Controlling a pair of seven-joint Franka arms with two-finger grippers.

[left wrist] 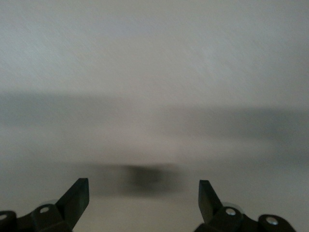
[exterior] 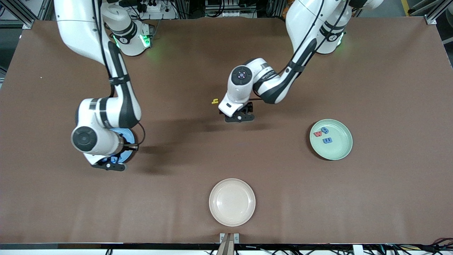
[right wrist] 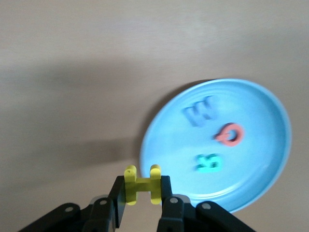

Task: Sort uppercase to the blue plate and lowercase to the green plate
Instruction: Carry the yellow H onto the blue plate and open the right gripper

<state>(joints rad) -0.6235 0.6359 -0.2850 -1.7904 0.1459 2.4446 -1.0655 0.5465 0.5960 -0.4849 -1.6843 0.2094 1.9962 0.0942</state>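
Right gripper [right wrist: 140,193], bottom of its wrist view, is pinched tight on the yellow H [right wrist: 141,184] over the blue plate [right wrist: 270,164] rim, low left of front view; carry it inward before letting go. Left gripper [left wrist: 143,195] gapes wide, empty, mid-frame beside the yellow h [exterior: 214,101]

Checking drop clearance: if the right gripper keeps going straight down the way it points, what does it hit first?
Likely the blue plate: the right gripper, shut on the yellow H, hangs over its rim, not its middle. Depth is unclear, so it could land on the rim.
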